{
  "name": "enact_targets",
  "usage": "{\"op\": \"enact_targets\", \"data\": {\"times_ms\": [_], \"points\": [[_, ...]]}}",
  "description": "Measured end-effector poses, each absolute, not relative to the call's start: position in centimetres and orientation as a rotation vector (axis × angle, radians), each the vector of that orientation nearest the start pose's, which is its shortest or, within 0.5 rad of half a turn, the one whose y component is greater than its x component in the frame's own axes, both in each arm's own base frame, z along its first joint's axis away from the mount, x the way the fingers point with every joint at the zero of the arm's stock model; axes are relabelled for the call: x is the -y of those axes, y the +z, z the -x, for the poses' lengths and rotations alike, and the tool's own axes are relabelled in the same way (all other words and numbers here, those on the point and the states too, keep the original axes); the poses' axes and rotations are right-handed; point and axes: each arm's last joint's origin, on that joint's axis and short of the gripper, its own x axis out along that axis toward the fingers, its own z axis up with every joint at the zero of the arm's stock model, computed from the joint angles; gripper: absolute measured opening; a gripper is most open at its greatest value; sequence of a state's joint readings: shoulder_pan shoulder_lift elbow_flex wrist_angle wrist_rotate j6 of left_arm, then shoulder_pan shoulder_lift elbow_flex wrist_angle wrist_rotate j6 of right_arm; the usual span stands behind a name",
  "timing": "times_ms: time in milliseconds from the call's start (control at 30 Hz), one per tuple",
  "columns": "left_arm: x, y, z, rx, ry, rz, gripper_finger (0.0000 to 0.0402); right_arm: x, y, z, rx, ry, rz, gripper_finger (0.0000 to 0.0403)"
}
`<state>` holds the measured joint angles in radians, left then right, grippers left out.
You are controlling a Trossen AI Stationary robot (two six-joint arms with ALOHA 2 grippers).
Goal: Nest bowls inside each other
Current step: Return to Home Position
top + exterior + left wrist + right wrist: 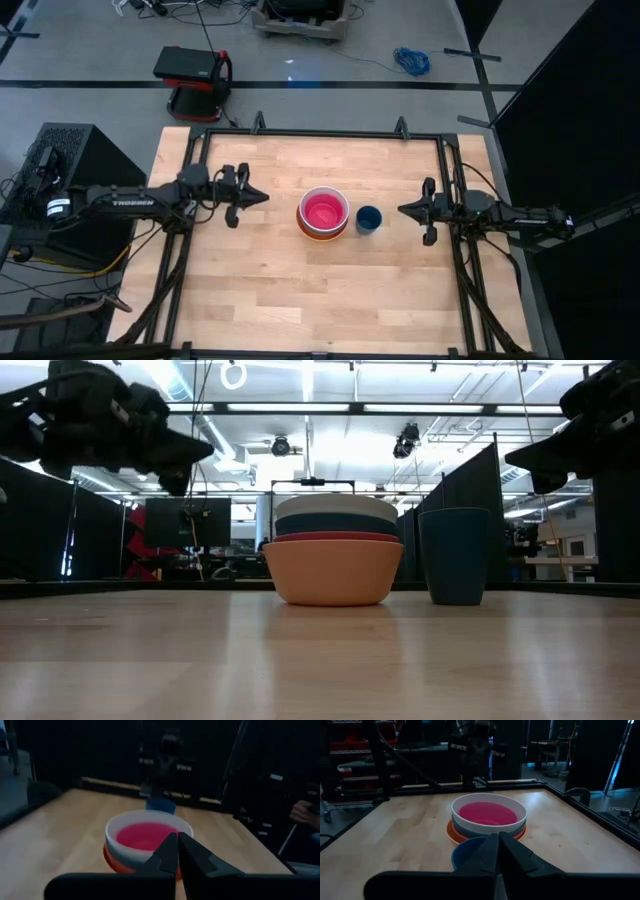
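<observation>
Left end effector (262, 197), right end effector (402, 210), well apart from bowls (323, 212)

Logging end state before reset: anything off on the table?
One thing: the dark blue cup stands upright beside the bowl stack, on the right arm's side, apart from it, not nested. The stack itself sits level, pink bowl innermost. Left tool and right tool hang shut, clear on either side.

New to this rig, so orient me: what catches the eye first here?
A nested stack of round plastic bowls, magenta-pink inside and orange outermost, sits mid-table. A small dark blue plastic cup stands beside it, toward the right gripper; the left gripper flanks the other side.
</observation>
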<state>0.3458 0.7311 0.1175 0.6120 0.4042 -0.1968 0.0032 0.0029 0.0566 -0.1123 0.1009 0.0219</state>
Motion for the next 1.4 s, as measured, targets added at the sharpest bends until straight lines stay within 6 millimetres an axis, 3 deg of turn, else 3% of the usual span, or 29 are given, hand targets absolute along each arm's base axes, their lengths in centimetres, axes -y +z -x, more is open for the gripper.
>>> {"op": "enact_targets", "data": {"times_ms": [567,933,1400], "points": [[-3.5,17.1,-13.6,0.062,-0.126,0.237,0.0,0.3,17.1,-9.4,-0.059,-0.099,-0.018,0.0],[-2.7,19.2,-12.0,0.206,-0.258,0.177,0.0,0.3,17.1,-9.4,-0.059,-0.099,-0.02,0.0],[-2.0,19.3,-9.9,0.113,-0.183,0.224,0.0,0.3,17.1,-9.4,-0.059,-0.104,-0.021,0.0]]}}
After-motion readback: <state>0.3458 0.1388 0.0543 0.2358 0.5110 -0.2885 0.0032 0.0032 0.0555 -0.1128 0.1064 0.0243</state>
